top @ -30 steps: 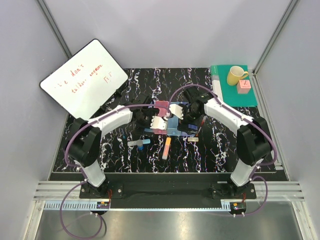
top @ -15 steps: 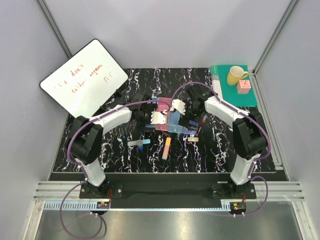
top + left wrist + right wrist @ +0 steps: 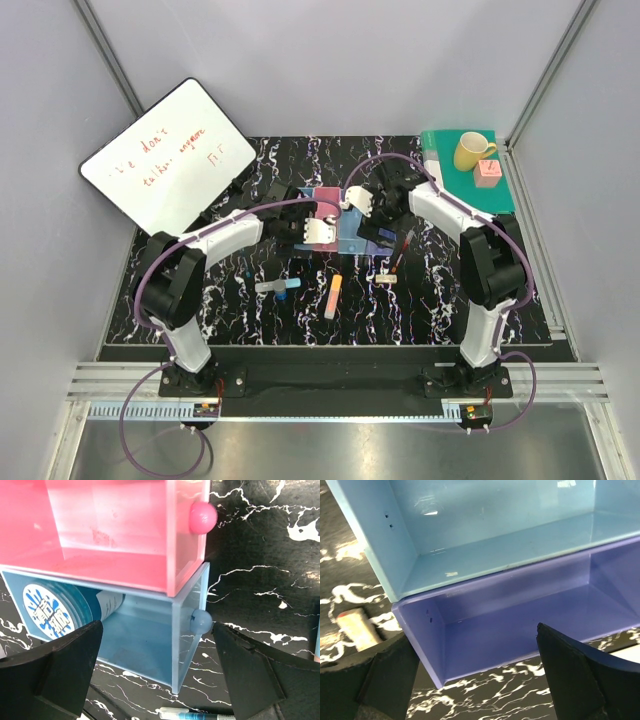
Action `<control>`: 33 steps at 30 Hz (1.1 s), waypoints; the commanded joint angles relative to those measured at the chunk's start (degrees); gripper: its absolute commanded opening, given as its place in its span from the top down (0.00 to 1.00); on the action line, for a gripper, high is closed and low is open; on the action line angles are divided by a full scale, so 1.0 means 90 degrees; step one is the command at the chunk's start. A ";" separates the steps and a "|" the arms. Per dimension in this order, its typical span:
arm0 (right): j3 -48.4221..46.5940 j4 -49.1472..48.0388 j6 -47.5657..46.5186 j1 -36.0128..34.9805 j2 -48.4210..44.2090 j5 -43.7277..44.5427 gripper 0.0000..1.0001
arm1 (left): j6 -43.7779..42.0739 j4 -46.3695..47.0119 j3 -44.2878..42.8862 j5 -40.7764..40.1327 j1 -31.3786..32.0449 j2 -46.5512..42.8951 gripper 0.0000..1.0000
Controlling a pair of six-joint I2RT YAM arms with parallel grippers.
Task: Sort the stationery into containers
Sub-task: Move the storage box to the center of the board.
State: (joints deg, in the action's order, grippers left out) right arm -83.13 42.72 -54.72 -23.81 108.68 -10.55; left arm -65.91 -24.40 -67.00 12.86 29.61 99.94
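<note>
Blue round bottle (image 3: 50, 616) lies in the light blue bin (image 3: 186, 611) beside the pink bin (image 3: 184, 550).

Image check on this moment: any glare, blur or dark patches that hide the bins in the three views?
Top external: even light, sharp, though the arms cover most of the bins. Left wrist: pink bin and blue bin crisp, near fingers dark and soft. Right wrist: small white glints on the light blue bin, eraser at the left edge blurred.

bottle (image 3: 48, 613) inside blue bin (image 3: 189, 625); purple bin (image 3: 530, 622) partly covered
</note>
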 commanded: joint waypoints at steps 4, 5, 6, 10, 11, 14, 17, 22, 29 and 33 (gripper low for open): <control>-0.0782 -0.0528 -0.0082 0.0038 0.0346 0.0127 0.00 | -0.0011 0.0260 -0.0143 0.0202 -0.0028 -0.0148 0.01; -0.0783 -0.0528 -0.0082 0.0038 0.0346 0.0127 0.00 | -0.0030 0.0260 -0.0134 0.0202 -0.0028 -0.0157 0.01; -0.0802 -0.0538 -0.0082 0.0038 0.0336 0.0117 0.00 | -0.0030 0.0270 -0.0133 0.0192 -0.0037 -0.0177 0.01; -0.0783 -0.0518 0.0005 0.0038 0.0103 0.0068 0.00 | 0.0038 0.0290 -0.0172 0.0202 -0.0067 -0.0264 0.01; -0.0773 -0.0508 0.0044 0.0038 0.0044 0.0030 0.00 | 0.0096 0.0280 -0.0182 0.0202 -0.0067 -0.0342 0.01; -0.0685 -0.0479 0.0142 0.0038 -0.0268 -0.0048 0.00 | 0.0223 0.0212 -0.0250 0.0221 -0.0067 -0.0547 0.01; -0.0617 -0.0382 0.0259 0.0038 -0.0620 -0.0156 0.00 | 0.0447 0.0017 -0.0338 0.0250 -0.0067 -0.0850 0.01; -0.0558 -0.0206 0.0445 0.0038 -0.1244 -0.0176 0.00 | 0.0790 -0.0354 -0.0407 0.0124 -0.0057 -0.1474 0.01; -0.0392 0.0126 0.0572 0.0038 -0.1987 -0.0098 0.00 | 0.1170 -0.0745 0.0003 -0.0033 -0.0057 -0.2500 0.01; -0.0031 0.0497 0.0494 0.0029 -0.2388 -0.0205 0.00 | 0.1298 -0.1028 0.0353 -0.0052 -0.0057 -0.2979 0.01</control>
State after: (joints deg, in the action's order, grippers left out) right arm -86.13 42.85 -50.74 -23.73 91.02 -11.14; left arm -56.73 -30.85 -66.61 12.73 29.32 77.28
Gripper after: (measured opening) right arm 0.994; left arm 0.987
